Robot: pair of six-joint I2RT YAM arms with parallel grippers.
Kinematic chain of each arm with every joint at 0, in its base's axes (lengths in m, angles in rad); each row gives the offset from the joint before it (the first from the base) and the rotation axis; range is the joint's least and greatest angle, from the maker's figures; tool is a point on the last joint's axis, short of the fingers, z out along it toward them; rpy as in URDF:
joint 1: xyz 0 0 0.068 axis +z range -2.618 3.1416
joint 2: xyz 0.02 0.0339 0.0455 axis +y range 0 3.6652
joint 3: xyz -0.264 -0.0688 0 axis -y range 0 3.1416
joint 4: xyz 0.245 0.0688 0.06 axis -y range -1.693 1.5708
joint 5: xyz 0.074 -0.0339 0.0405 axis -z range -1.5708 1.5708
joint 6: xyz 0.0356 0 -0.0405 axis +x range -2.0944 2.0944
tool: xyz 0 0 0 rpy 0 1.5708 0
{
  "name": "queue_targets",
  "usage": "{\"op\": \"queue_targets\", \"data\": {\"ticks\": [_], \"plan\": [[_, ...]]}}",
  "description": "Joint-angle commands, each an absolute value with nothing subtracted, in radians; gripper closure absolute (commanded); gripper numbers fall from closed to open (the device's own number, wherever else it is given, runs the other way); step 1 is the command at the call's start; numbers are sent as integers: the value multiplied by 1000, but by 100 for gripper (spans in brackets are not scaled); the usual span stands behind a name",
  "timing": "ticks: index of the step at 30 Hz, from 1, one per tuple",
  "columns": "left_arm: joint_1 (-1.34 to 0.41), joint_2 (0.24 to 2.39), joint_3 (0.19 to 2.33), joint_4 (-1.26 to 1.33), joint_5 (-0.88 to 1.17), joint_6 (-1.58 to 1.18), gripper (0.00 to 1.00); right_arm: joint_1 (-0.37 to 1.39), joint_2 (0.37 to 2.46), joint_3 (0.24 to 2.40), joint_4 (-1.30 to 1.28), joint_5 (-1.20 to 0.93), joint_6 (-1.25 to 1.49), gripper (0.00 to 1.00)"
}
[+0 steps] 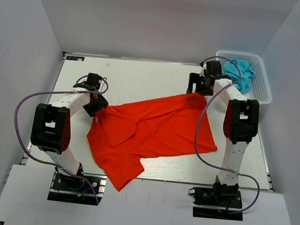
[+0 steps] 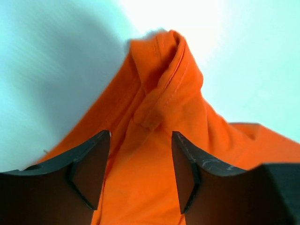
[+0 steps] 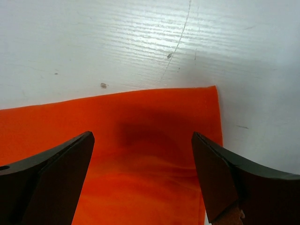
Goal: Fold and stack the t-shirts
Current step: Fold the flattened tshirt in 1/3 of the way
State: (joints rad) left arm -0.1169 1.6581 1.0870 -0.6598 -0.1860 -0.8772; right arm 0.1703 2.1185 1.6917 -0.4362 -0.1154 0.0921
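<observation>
Top external view: a bright orange-red t-shirt [image 1: 153,129] lies loosely spread across the middle of the white tabletop [image 1: 137,76], not yet folded. Its body runs from the near left to the far right. A flap is turned over itself near the left side, long creases cross the middle, and one part trails toward the near edge between the two arm bases. The far right corner lies flat and fairly square.

The left end effector [image 1: 95,109] sits at the shirt's left edge, over the cloth. The right end effector [image 1: 198,88] is at the shirt's far right corner. Behind it, at the far right corner of the tabletop, stands a white mesh basket [image 1: 265,87] with a crumpled light blue cloth [image 1: 240,72] inside, well apart from the orange-red shirt.

In the left wrist view, the fingers [image 2: 91,164] stand partly apart with orange cloth filling the gap. The cloth there looks smooth rather than pinched. Beyond the fingertips it rises into a bunched, stitched fold with a rounded hem.

In the right wrist view, the fingers [image 3: 56,173] are spread wide just above the shirt's corner. A straight hem edge and a sharp corner lie flat on the scuffed white surface, and a dark shadow falls on the cloth between the fingers. Nothing is held there.
</observation>
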Motion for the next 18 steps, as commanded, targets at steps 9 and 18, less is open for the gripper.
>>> {"op": "queue_targets", "data": {"ticks": [9, 18], "plan": [[-100, 1758, 1210, -587, -204, -838, 79, 176, 2229, 1758, -434, -89, 117, 11], [-91, 1717, 1201, -664, -291, -844, 100, 170, 2259, 1758, -434, -55, 158, 11]]}}
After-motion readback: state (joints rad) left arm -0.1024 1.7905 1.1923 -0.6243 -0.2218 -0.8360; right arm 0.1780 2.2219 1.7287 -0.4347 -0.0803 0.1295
